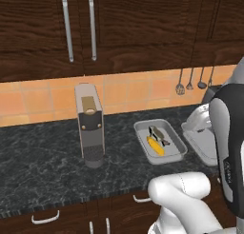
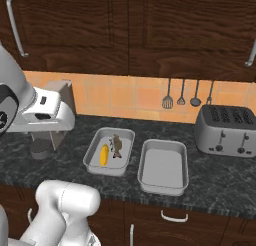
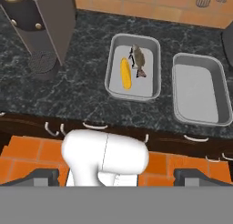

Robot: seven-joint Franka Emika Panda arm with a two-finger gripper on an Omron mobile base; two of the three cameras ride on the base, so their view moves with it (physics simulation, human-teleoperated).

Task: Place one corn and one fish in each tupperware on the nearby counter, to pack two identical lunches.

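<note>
Two light-grey tupperware trays sit side by side on the black marbled counter (image 3: 82, 91). The left tupperware (image 3: 110, 59) (image 2: 95, 152) (image 1: 177, 141) holds a plain yellow corn (image 3: 125, 73) (image 2: 104, 155) (image 1: 156, 146) and, beside it, a dark brownish fish (image 3: 138, 59) (image 2: 117, 146) (image 1: 159, 133). Nothing lies in the right tupperware (image 3: 199, 93) (image 2: 163, 166). My gripper (image 3: 117, 175) hangs high, back from the counter's front edge, looking down on both trays. It is open, its fingertips (image 3: 41, 175) far apart with nothing between them.
A tall grey coffee machine (image 1: 90, 128) (image 3: 45, 22) stands left of the trays. A silver toaster (image 2: 225, 130) is at the right. Utensils (image 2: 181, 96) hang on the tiled wall. Brown cabinets with silver handles (image 3: 95, 125) run below the counter.
</note>
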